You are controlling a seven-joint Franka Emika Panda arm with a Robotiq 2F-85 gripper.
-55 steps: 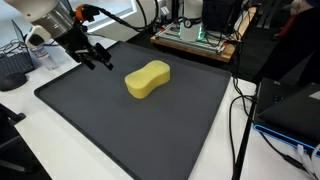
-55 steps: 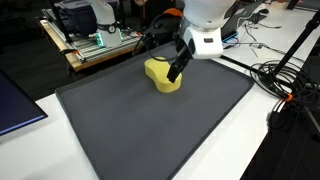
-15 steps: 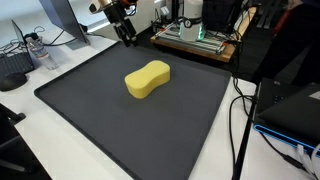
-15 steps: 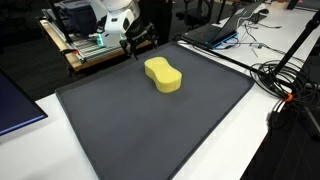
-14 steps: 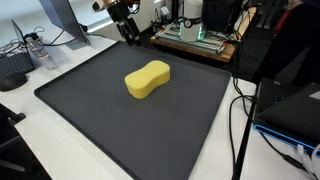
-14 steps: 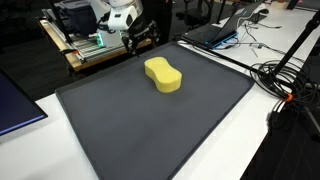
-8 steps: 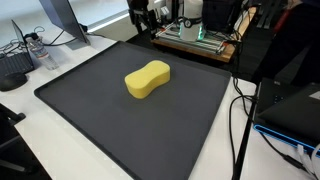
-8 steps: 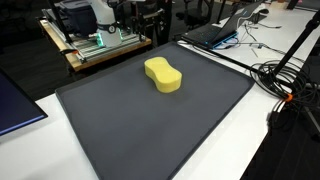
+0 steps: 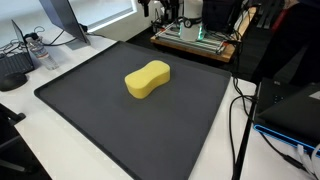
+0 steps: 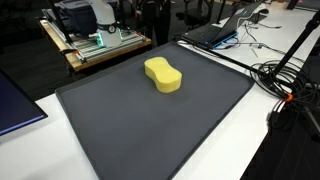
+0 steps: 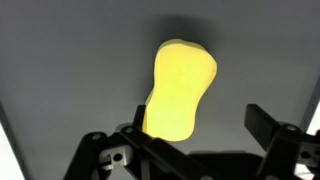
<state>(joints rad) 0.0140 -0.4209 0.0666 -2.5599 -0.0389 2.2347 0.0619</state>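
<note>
A yellow peanut-shaped sponge (image 9: 147, 79) (image 10: 162, 74) lies flat on a dark grey mat (image 9: 100, 115) (image 10: 150, 135) in both exterior views. The wrist view looks down on the sponge (image 11: 181, 88) from well above. My gripper (image 11: 196, 112) is open there, its two dark fingers (image 11: 262, 122) spread wide, with nothing between them. The left finger overlaps the sponge's lower edge in the picture only; the gripper hangs clear of the sponge and touches nothing. No clear sight of the gripper in either exterior view.
A wooden board with electronics (image 9: 195, 38) (image 10: 95, 45) stands behind the mat. Black cables (image 9: 240, 120) (image 10: 285, 80) run along one side. A laptop (image 10: 215, 30) sits at a back corner, a monitor (image 9: 60, 20) and keyboard (image 9: 12, 68) at another.
The gripper has risen and moved to high above the sponge, nearly leaving both exterior views. The sponge has not moved. The jaws stay open.
</note>
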